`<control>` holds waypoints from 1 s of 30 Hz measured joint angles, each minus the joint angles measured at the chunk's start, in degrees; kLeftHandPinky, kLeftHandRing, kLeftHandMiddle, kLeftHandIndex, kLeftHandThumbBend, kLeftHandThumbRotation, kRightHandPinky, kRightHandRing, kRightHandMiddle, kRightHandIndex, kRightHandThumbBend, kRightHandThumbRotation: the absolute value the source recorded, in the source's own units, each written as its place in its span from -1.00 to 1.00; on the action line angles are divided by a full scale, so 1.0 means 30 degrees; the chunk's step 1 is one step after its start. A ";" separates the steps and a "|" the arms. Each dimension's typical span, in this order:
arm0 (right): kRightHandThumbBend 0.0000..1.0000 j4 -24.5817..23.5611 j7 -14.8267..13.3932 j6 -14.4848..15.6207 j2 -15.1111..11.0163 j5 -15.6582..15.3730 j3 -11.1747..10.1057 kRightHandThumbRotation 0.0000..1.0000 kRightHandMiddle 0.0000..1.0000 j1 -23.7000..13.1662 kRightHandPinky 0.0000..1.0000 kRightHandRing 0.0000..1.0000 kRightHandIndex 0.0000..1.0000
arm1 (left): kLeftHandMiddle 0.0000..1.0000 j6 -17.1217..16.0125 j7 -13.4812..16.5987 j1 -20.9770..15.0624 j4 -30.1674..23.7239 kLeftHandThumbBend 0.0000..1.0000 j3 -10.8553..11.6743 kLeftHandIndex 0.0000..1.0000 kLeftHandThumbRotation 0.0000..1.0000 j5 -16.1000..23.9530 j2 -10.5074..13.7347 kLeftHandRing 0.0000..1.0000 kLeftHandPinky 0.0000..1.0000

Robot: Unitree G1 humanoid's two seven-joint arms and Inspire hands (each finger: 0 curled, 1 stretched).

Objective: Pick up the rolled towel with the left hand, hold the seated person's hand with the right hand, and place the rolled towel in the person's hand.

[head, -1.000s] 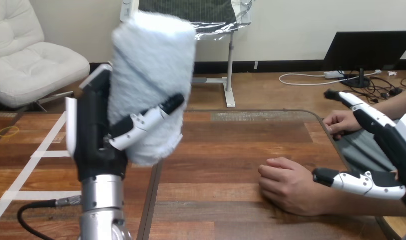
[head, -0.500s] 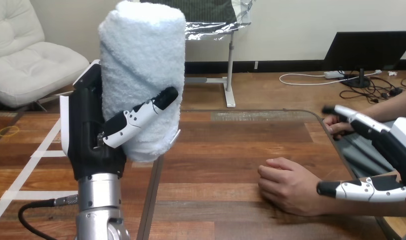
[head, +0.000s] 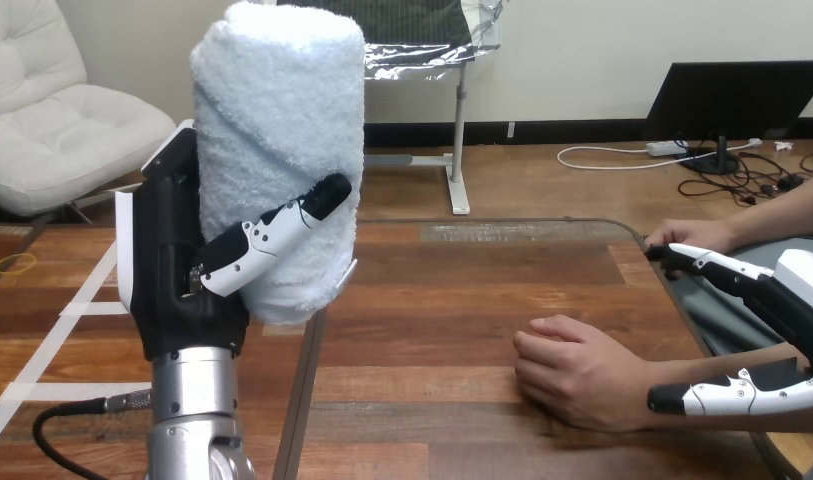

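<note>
Towel point(head: 277, 150): rolled into a thick pale cylinder, standing upright in the left hand point(head: 177, 270) and raised well clear of the surface point(head: 462, 300), over its left edge.

Left hand fingers point(head: 267, 235): curled round the towel; one black-and-white digit slants across the front of the roll, and the black palm backs it from the left. The grip sits on the lower half, and the upper half stands free above the hand.

Left arm: the silver forearm point(head: 192, 410) rises almost straight up from the view's bottom edge.

Right hand point(head: 800, 300): at the view's right edge, low over the surface's right side, turned toward the person.

Right hand fingers point(head: 717, 265): spread wide and straight, closed on nothing; the upper ones reach left toward the surface's far right corner.

Right thumb point(head: 742, 395): stretched out low, lying across the person's forearm just behind the wrist; whether it touches cannot be told.

Person's nearer hand point(head: 577, 375): resting on the surface right of centre, knuckles up and loosely curled, holding nothing, well apart from the towel.

Person's farther hand point(head: 694, 236): at the surface's far right edge, just beside the tips of the right hand's upper fingers.
</note>
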 measured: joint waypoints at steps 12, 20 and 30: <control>1.00 0.0716 0.0210 0.0000 -0.0426 -0.0800 0.0561 -0.16 0.77 -0.0499 0.79 0.77 0.79 | -0.30 0.0257 -0.0211 0.0000 0.0001 0.01 0.0054 -0.24 -1.00 -0.0394 -0.0004 -0.44 -0.57; 1.00 0.1045 0.0206 -0.0011 -0.0458 -0.1607 0.0689 -0.24 0.77 -0.0668 0.77 0.76 0.78 | -0.31 0.0264 -0.0322 0.0000 0.0002 0.01 0.0087 -0.24 -1.00 -0.0404 -0.0006 -0.45 -0.56; 1.00 0.1063 0.0206 0.0114 -0.0497 -0.2929 0.0714 -0.33 0.78 -0.0854 0.78 0.76 0.78 | -0.31 0.0319 -0.0389 0.0000 0.0002 0.01 0.0095 -0.25 -1.00 -0.0510 -0.0010 -0.45 -0.56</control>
